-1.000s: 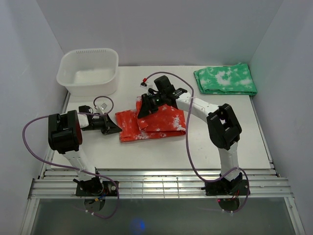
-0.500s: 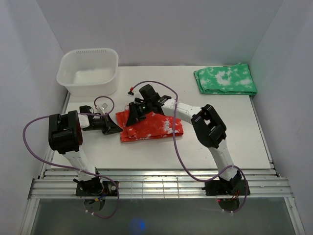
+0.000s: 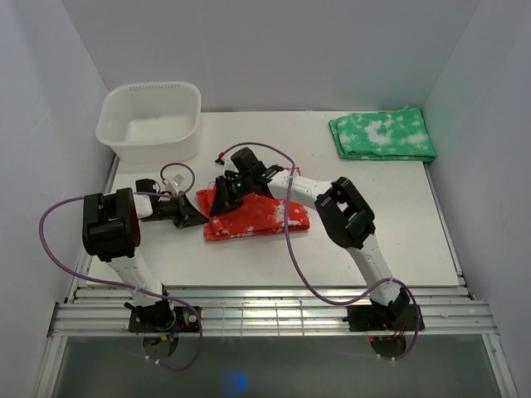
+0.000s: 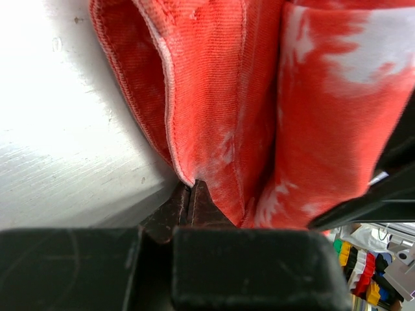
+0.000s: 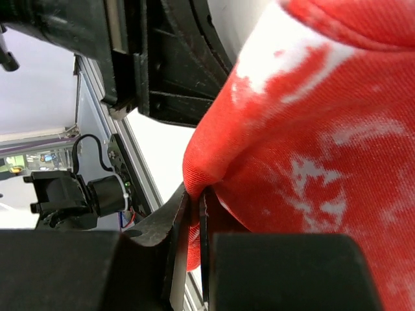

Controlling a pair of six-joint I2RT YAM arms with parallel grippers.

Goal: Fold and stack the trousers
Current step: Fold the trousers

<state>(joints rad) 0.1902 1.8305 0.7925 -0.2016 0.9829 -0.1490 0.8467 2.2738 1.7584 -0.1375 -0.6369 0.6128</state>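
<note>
On the left half of the counter (image 3: 390,217), the trousers (image 3: 265,217) lie as a short, thick bundle of several layers, long side running left to right. We judge the folding to be well along. The legs are already doubled over, and one more fold seems to be in hand at the bundle's left end, where a flap of cloth is raised off the layers below.

The cloth is bright red-orange with white blotches. Up close it shows a fine ribbed weave and a stitched hem, and it looks soft and limp.

The left pincer (image 4: 189,194) is pressed together on the hemmed left edge of the bundle, low against the counter. The right pincer (image 5: 194,202) is likewise closed, pinching a rounded fold of the same cloth just above and beside the left one.

What we think is left is to lay that flap flat, let go, and then stack the bundle. A folded green cloth (image 3: 383,135) with white blotches lies well apart at the far right corner and looks like the likely base for the stack. A white tub (image 3: 151,118) stands at the far left corner.
</note>
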